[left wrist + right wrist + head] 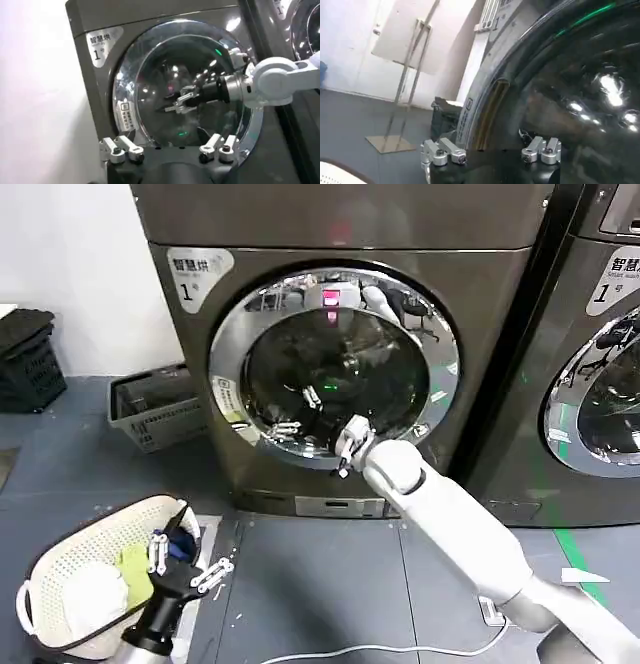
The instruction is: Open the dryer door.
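Right gripper (345, 446) sits at lower centre of the head frame, jaws open, just in front of the dryer door (232, 344) glass. The door's rim and a slight gap lie toward frame left of the jaws. Left gripper (185, 562), jaws open, waits bottom left over a basket (60, 559), well apart.

white basket (60, 569) low left, floor (330, 584) open

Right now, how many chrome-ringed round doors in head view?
2: the dryer door on the dryer, centre, with the right gripper at its lower rim; a second door at the right edge, partly cropped.
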Controlling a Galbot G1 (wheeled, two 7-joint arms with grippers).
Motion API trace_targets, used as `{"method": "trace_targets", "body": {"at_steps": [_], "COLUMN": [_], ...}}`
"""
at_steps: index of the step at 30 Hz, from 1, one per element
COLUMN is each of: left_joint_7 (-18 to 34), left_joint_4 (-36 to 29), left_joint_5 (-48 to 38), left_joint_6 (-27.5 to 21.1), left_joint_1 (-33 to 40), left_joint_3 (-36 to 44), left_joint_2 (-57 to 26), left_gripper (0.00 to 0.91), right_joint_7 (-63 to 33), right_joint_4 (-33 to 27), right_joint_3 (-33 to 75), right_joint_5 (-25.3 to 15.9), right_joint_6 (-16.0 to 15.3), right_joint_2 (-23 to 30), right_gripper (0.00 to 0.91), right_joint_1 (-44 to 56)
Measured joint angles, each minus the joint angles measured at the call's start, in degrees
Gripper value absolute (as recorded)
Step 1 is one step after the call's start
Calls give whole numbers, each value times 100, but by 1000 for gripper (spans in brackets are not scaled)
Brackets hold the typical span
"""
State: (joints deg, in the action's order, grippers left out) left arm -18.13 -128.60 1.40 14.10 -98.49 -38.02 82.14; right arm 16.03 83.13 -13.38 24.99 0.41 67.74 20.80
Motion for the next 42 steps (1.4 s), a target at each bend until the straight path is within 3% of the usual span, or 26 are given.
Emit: {"method": "trace_targets", "body": {"at_steps": [42], "left_joint_7": [-12], "left_joint_4": [33], "left_joint_5": [-13], "left_joint_6": [-6], "left_joint_1": [35], "left_joint_3": [19], "left_joint_2": [-24], "left_gripper": [907], "right_joint_7": [34], "right_joint_4": [-993], "right_joint_3": [-275], "right_joint_5": [-179], "right_joint_6": [51], "right_joint_2": [637], "right_gripper": [907], "right_joint_1": [-473]}}
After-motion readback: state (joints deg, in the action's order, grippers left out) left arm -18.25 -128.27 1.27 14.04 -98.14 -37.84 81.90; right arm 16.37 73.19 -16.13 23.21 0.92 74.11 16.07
